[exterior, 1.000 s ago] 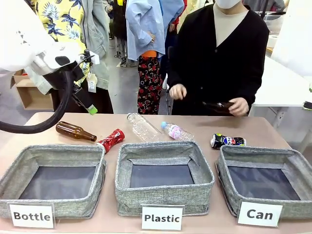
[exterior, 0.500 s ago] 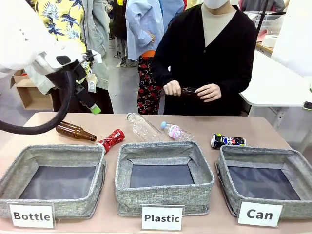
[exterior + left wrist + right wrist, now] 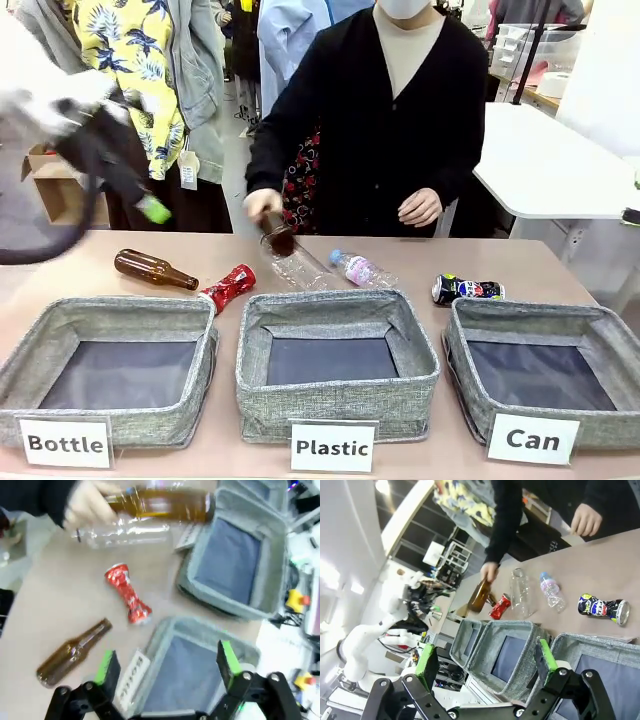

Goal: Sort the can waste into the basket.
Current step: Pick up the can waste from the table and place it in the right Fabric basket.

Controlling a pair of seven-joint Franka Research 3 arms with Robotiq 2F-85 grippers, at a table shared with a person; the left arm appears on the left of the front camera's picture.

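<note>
A crushed red can (image 3: 228,287) lies on the table behind the gap between the left and middle bins; it also shows as the red can (image 3: 127,592) (image 3: 500,606). A dark printed can (image 3: 466,289) (image 3: 600,607) lies on its side just behind the basket (image 3: 470,400) (image 3: 580,642) with the "Can" card at the right. My left gripper (image 3: 150,205), blurred, hangs above the table's far left, and in its wrist view it (image 3: 166,662) is open over the near edge of the "Bottle" bin. My right gripper (image 3: 486,657) is open, high above the bins.
The person's hand (image 3: 262,203) holds a brown bottle (image 3: 278,238) (image 3: 160,505) over a clear bottle (image 3: 295,265). Another brown bottle (image 3: 153,268) lies far left; a small clear bottle (image 3: 358,269) lies mid-table. The "Bottle" bin (image 3: 40,335) and the "Plastic" bin (image 3: 335,400) stand left and middle.
The person has leaned forward and moved a brown bottle over the clear bottle. My left arm has shifted left, blurred. The cans have not moved.
</note>
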